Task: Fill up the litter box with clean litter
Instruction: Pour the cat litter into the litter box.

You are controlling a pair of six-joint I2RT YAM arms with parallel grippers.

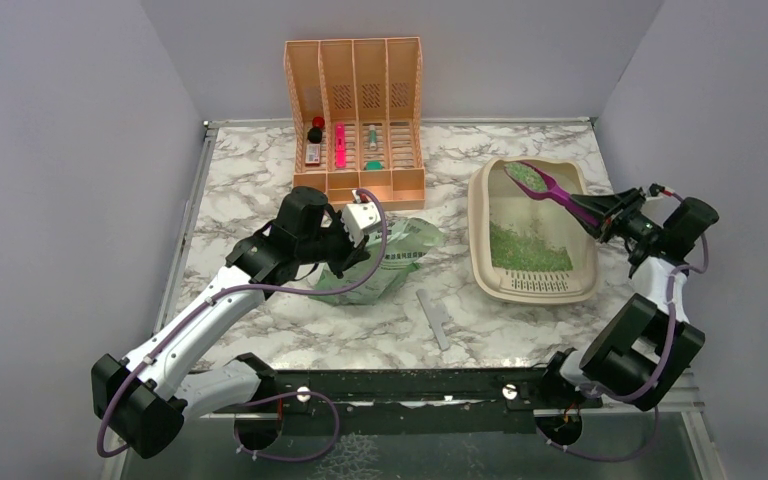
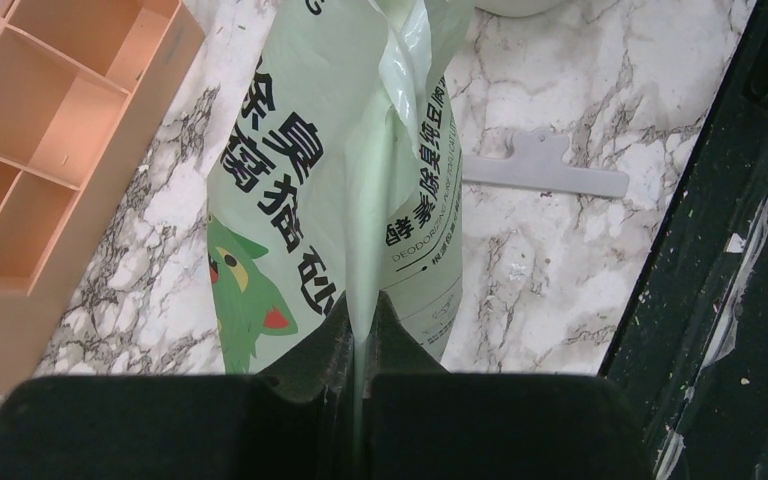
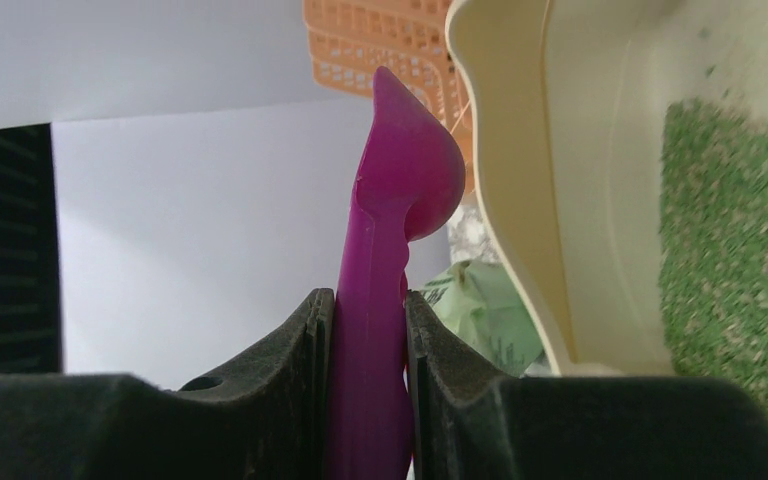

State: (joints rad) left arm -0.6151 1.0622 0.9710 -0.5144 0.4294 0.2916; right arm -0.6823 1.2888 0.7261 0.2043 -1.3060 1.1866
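Scoop (image 1: 550,192) is clamped by its handle in the right fingers (image 3: 280,370), its bowl heaped with granules above the far end of the litter box (image 1: 487,215), on the right of the table (image 1: 250,170). The clean litter (image 1: 528,250) covers only the near half. The left fingers (image 2: 305,365) pinch the bag (image 2: 300,200) film. To do: roll the wrist slowly, keep the bowl low inside the rim, and tip onto the bare far floor.

The litter box (image 1: 481,228) is smooth matt plastic, the clean litter (image 1: 528,250) grainy, the bag (image 2: 310,120) glossy crinkled film.
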